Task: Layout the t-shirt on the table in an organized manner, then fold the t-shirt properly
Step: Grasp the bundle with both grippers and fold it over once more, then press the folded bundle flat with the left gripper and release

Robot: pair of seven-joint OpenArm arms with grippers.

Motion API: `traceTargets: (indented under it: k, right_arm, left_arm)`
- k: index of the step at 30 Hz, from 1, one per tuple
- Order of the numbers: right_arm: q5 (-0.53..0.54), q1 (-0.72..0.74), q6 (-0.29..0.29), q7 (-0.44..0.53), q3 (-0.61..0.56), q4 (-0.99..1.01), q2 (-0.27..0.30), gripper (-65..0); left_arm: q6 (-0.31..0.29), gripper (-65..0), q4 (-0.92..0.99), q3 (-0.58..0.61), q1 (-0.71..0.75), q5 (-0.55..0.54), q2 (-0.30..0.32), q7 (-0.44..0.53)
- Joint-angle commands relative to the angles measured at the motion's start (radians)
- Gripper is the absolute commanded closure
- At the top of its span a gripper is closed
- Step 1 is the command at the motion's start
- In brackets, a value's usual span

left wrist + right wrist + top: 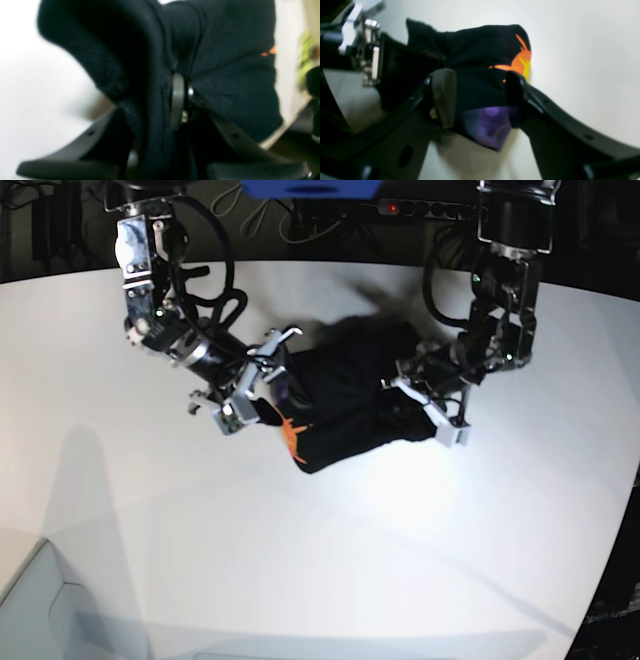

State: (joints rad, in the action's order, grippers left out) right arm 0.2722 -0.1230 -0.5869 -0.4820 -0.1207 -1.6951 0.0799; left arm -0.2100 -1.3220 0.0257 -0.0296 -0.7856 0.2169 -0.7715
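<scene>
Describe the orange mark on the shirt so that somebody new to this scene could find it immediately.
On the white table, a bunched black t-shirt hangs between two robot arms. Follow it toward the right tool. The orange mark sits at that end's lower edge, the only orange on the dark fabric.

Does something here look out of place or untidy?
Yes. The t-shirt is not laid flat: it is bunched into a dark lump between both grippers, over the table, with its purple print creased.
</scene>
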Motion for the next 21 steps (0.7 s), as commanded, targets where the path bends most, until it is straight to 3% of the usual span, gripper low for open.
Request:
traceTargets:
  k: [1,8,13,16,21]
  right_arm:
    - [0.019,0.010,-0.008,0.032,0.002,-0.020,-0.001,-32.7]
    - [0.019,-0.019,-0.008,0.033,0.062,-0.047,0.007,-32.6]
    - [0.019,-0.040,-0.008,0.027,0.161,-0.075,0.011,-32.6]
    - [0.020,-0.063,-0.008,0.032,0.238,-0.076,0.011,-32.6]
    - [0.020,-0.116,-0.008,0.033,0.359,-0.084,0.007,-32.6]
  left_arm:
    - [0.007,-0.2,-0.011,0.029,-0.020,0.007,0.039,0.008]
    - [0.007,-0.2,-0.024,0.342,-0.226,0.008,0.224,0.008]
    - [0.004,-0.2,0.003,0.544,-0.405,0.061,0.243,0.008]
    - [-0.079,-0.2,0.009,0.685,-0.502,0.203,0.218,0.007]
    - [-0.305,-0.2,0.098,0.813,-0.586,0.495,0.069,0.007]
